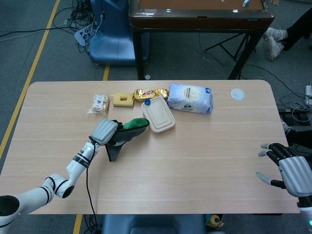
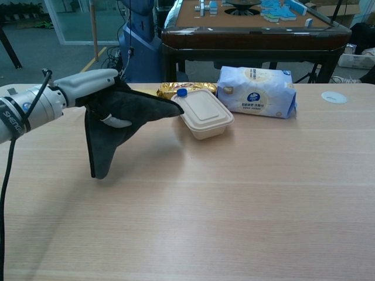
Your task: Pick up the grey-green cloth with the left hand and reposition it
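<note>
My left hand grips the grey-green cloth and holds it above the table, left of the beige lidded box. The cloth hangs down in a dark grey point, with a green fold showing toward the box in the head view. My right hand rests at the table's right edge with its fingers spread and nothing in it; the chest view does not show it.
Along the far side of the table lie a small wrapped snack, a yellow sponge, a gold packet and a white-blue tissue pack. A small white disc sits far right.
</note>
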Controlling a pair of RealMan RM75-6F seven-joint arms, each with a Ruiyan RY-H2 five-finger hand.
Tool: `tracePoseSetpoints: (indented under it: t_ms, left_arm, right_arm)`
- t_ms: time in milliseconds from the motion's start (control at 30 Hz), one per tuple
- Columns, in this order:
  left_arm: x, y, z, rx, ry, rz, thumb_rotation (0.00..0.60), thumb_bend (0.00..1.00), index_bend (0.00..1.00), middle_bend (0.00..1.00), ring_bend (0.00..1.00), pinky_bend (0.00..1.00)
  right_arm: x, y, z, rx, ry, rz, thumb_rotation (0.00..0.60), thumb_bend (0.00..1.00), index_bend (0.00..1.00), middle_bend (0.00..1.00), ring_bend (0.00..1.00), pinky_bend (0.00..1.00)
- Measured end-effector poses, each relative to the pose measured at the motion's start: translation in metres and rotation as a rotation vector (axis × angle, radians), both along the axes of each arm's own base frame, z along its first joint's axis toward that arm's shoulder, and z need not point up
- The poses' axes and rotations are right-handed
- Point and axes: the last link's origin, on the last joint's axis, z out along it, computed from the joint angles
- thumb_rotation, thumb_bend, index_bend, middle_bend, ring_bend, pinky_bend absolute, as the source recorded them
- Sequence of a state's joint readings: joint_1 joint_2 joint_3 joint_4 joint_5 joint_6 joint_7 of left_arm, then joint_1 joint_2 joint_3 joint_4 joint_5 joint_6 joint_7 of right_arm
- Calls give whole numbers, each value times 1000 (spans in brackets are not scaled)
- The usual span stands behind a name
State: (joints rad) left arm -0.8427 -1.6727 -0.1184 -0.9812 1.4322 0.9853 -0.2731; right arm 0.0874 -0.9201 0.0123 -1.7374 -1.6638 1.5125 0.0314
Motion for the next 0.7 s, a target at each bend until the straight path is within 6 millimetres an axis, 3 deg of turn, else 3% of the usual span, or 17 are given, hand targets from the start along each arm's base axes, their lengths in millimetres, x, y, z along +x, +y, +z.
tracePoseSetpoints:
  t_ms: [33, 167, 700]
  left_arm:
    - [0, 0, 0, 0, -5, 12, 600, 204, 0, 0, 6, 267]
    - [-1, 2, 5, 37, -18, 31, 600, 168, 0, 0, 0, 161]
    - [-11, -6, 20, 63, 9, 60, 600, 135, 0, 0, 0, 108]
  right_arm:
    - [0, 0, 0, 0, 0, 0, 600, 229, 397, 295, 234, 319]
    - [0, 0, 0, 1, 1, 0, 600, 229, 397, 295, 234, 319]
    - [1, -2, 0, 1, 1, 4, 600, 229, 397, 295, 234, 319]
